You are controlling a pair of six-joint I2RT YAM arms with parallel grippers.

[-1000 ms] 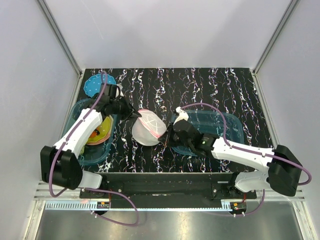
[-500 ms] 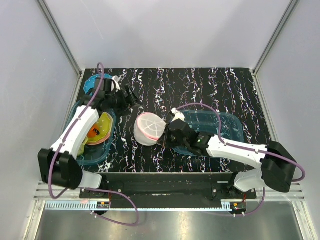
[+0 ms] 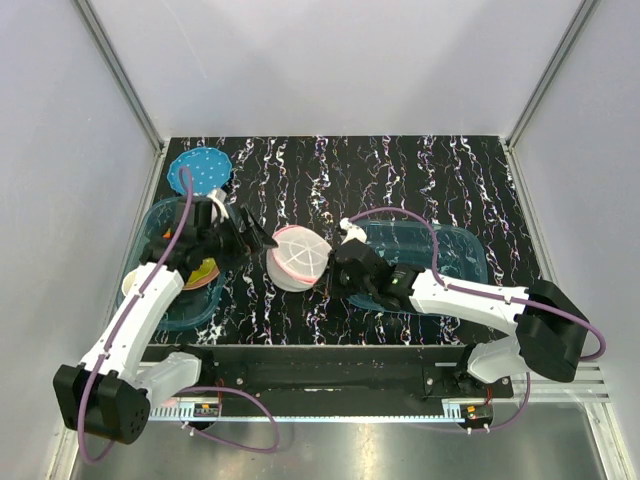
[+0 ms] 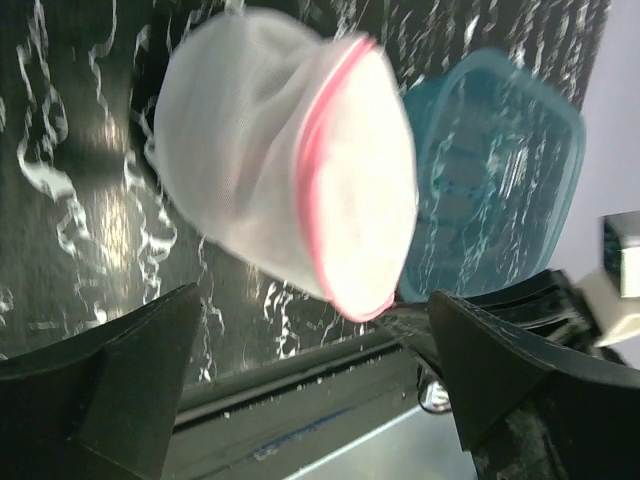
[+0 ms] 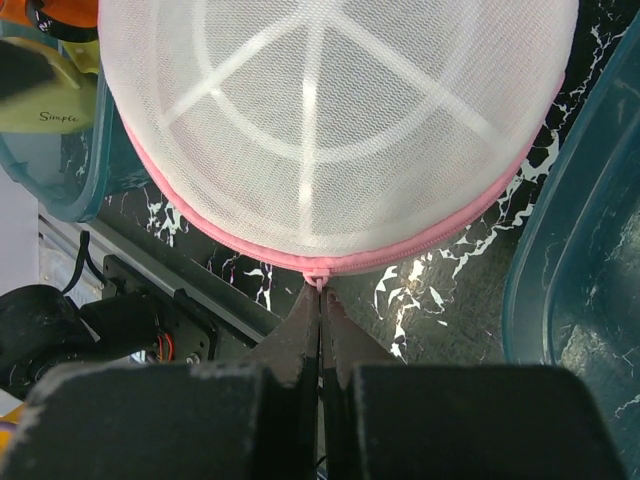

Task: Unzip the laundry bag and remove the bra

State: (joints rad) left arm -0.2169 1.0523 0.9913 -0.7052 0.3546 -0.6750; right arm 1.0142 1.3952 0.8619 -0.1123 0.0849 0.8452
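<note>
The laundry bag (image 3: 298,258) is found on the black marbled table (image 3: 420,180), btw. the two arms. It is touched by the right gripper (image 5: 320,298), whose fingers are pressed together. As far as can be seen, they are clamped on the small zipper pull (image 5: 320,282), at the part of the pink zipper (image 5: 230,247) nearest to that arm. The left gripper (image 3: 248,232) is held just beside the bag on the opposite side, w/ jaws spread wide, nothing btw. them and no contact.

Key relation: the bag lies straight ahead of the open left gripper. It is round, so no long axis is given; the line that matters is the zipper ring, which is seen obliquely from there, i.e. the bag sits tilted, not flat. The body can prob. be clamped by the left arm while the pull is drawn along the ring by the right arm, which is the nearer one.

The pull is shown clearly only by the right wrist cam; in the top view it is hidden under the gripper. The tilt is shown best by the left wrist cam. The bra is not seen in any view; it is prob. inside the bag.
</note>
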